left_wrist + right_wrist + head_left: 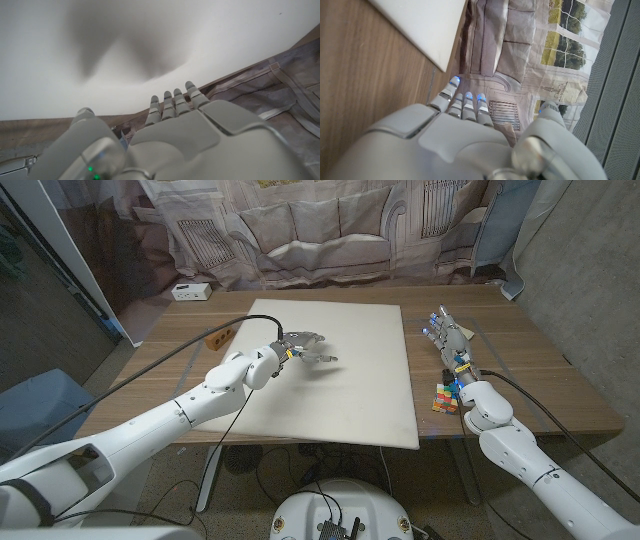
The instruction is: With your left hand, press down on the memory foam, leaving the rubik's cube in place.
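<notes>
- Lay a big white memory foam (305, 370) flat on the wooden table (530, 360), covering most of the middle.
- Ran its long side from the table's near edge toward the far edge.
- Hung the left hand (305, 348) over the foam, closer to the foam's middle than to its far left corner.
- Held nothing in that hand, with fingers (322, 356) spread apart and pointing across the foam.
- Showed a dark shadow on the foam just under and beside the fingers, so probably not yet touching, though hard to be sure.
- Looked the same in the left wrist view: left hand (200, 145) with fingers apart, white foam (100, 45) past them, shadow on it.
- Sat the rubik's cube (445, 397) on bare wood just beside the foam's right edge, near the table's near right side.
- Stood the right hand (450, 345) by the cube, off the foam, fingers straight and apart, holding nothing.
- Lay the foam straight below the left hand, so probably only a push down needed.
- Stayed far from the cube on the other side of the foam, so little chance of bumping it.
- Was the left hand much nearer to the foam's middle than the right hand.
</notes>
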Action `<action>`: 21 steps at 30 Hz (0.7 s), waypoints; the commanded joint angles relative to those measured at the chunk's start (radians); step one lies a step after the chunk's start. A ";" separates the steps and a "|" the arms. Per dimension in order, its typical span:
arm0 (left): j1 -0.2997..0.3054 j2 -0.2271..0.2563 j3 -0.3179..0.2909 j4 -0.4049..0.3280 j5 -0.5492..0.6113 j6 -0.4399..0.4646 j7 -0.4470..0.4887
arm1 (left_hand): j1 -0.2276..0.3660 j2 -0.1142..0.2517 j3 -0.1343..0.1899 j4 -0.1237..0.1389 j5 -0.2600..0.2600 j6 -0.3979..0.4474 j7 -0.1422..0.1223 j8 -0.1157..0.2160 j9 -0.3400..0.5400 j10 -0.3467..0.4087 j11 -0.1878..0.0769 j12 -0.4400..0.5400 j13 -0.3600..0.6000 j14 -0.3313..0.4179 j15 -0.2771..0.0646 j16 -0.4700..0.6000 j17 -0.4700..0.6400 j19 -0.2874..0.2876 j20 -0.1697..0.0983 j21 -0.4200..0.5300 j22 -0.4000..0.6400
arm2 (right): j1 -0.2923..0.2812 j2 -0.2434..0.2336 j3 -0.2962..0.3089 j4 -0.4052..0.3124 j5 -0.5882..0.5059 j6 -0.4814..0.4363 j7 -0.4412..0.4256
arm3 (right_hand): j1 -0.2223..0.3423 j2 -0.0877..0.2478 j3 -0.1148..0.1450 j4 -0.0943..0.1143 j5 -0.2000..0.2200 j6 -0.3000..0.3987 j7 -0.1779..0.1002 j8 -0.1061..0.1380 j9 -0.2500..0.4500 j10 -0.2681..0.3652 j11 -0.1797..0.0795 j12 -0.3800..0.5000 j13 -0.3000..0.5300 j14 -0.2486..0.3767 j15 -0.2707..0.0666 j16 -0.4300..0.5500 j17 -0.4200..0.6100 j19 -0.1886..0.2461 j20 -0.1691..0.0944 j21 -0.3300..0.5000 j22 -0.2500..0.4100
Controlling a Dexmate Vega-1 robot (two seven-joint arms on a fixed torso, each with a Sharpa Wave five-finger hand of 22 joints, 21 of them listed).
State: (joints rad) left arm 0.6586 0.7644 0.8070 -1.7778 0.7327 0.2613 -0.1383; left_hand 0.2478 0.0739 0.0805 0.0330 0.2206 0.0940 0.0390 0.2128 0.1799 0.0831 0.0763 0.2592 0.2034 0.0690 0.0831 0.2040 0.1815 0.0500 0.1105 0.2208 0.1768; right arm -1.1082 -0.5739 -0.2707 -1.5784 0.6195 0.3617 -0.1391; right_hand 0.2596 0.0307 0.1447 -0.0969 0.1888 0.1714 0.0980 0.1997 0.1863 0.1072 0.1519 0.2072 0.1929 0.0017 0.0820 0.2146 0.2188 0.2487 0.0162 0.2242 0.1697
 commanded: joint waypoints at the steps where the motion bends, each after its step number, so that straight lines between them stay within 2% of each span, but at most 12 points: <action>1: 0.055 0.008 -0.050 -0.018 -0.022 -0.009 0.106 | 0.020 0.004 0.009 -0.008 -0.008 0.022 0.002 0.009 0.004 0.023 0.000 0.008 0.003 0.024 0.000 0.011 0.000 0.020 0.003 0.002 0.003 | 0.000 0.000 -0.001 -0.002 -0.003 0.000 0.001 | 0.003 0.006 0.001 -0.008 -0.001 0.006 0.000 -0.004 0.002 0.009 0.001 0.000 0.002 0.005 0.005 0.001 0.000 0.009 0.000 -0.004 0.003; 7: 0.080 -0.002 -0.081 0.002 -0.073 -0.036 0.180 | 0.035 0.016 0.018 -0.019 -0.013 0.082 0.010 0.018 0.004 0.087 -0.001 0.024 0.003 0.090 -0.005 0.020 -0.001 0.068 0.008 0.010 0.003 | 0.002 0.002 -0.003 0.002 -0.003 0.003 0.003 | 0.002 0.005 0.000 -0.008 -0.001 0.006 0.000 -0.004 0.002 0.009 0.001 0.000 0.002 0.004 0.005 0.001 0.000 0.009 0.000 -0.005 0.003; 21: 0.115 0.001 -0.134 0.008 -0.166 -0.060 0.265 | 0.043 0.024 0.024 -0.023 -0.015 0.099 0.013 0.017 0.004 0.102 0.006 0.025 0.002 0.105 -0.002 0.018 -0.001 0.084 0.003 0.010 0.003 | -0.001 0.009 -0.006 0.006 -0.007 0.016 0.004 | 0.001 0.006 -0.001 -0.009 -0.001 0.005 0.000 -0.004 0.002 0.011 0.000 0.000 0.002 0.006 0.004 0.001 0.000 0.012 -0.001 -0.007 0.004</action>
State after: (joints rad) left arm 0.7406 0.7630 0.7183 -1.7767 0.6270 0.2161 0.0616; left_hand 0.2807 0.0988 0.0987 0.0149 0.2070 0.1824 0.0536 0.2282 0.1798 0.1794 0.0808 0.2778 0.2033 0.1646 0.0821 0.2194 0.1815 0.1219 0.1160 0.2258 0.1768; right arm -1.1080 -0.5693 -0.2729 -1.5784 0.6149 0.3679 -0.1385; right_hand 0.2596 0.0307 0.1424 -0.0992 0.1888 0.1714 0.0981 0.1957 0.1863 0.1127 0.1464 0.2072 0.1928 0.0017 0.0820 0.2146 0.2188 0.2486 0.0161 0.2166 0.1697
